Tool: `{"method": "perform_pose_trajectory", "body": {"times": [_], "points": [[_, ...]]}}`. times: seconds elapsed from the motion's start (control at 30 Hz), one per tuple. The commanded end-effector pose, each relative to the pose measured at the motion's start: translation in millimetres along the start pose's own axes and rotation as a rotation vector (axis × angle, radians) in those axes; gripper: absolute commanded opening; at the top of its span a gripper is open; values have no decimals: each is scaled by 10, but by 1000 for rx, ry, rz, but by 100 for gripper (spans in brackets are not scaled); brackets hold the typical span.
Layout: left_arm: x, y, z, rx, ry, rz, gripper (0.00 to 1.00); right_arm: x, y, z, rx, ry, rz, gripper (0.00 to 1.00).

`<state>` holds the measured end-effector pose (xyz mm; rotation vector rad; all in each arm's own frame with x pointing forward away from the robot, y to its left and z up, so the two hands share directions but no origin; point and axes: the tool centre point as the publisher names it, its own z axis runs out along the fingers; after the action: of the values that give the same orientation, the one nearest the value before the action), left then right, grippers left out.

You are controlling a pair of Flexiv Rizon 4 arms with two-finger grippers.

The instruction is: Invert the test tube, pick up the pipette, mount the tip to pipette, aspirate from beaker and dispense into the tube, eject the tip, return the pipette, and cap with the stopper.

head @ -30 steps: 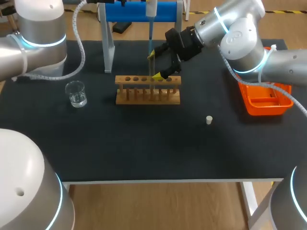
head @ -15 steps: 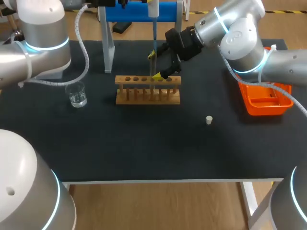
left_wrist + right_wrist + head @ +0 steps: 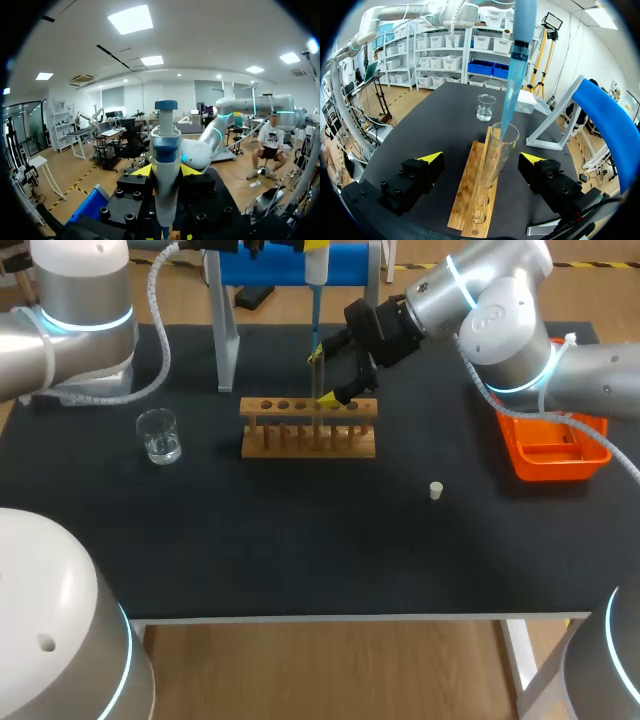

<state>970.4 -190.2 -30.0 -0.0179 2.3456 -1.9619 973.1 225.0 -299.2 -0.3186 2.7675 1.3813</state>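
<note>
Table (image 3: 300,540): black surface, seen from above in the head view; both arms come in over its far side.
Wooden rack (image 3: 308,427): test tube rack in the middle of the table, with a row of holes along its top.
Test tube (image 3: 496,152): clear glass, standing in a hole of the wooden rack, mouth up and a little tilted; I cannot tell if there is liquid inside.
Right gripper (image 3: 481,158): fingers wide apart, one yellow tip on each side of the test tube, both apart from the glass; it grips nothing.
Left gripper (image 3: 166,170): it clamps the body of the pipette, with a yellow tip pressing on each side.
Pipette (image 3: 165,150): white and blue, upright in the left gripper, above the wooden rack.
Pipette tip (image 3: 511,95): translucent blue, mounted on the pipette and pointing down; its end is inside the mouth of the test tube.
Beaker (image 3: 158,435): small glass beaker on the table, left of the wooden rack and well apart from it; a little clear liquid is at its bottom.
Stopper (image 3: 436,490): small and white, alone on the table, right of the wooden rack and nearer to the front edge.
Orange tray (image 3: 555,455): at the right side of the table, partly under the right arm; its content cannot be made out.
Pipette stand (image 3: 290,265): blue bar on grey legs, at the far edge behind the wooden rack.
</note>
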Motion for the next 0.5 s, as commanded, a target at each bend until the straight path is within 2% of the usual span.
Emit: {"method": "perform_pose_trajectory", "body": {"times": [0.03,0.23,0.5], "points": [[-7,-33,-8,-25,-7,2,0,-3,-2,-6,0,1,0,100],[-24,-24,-6,5,-35,36,0,-3,-2,-6,0,1,0,100],[-40,17,25,20,-30,38,0,-3,-2,-6,0,1,0,100]]}}
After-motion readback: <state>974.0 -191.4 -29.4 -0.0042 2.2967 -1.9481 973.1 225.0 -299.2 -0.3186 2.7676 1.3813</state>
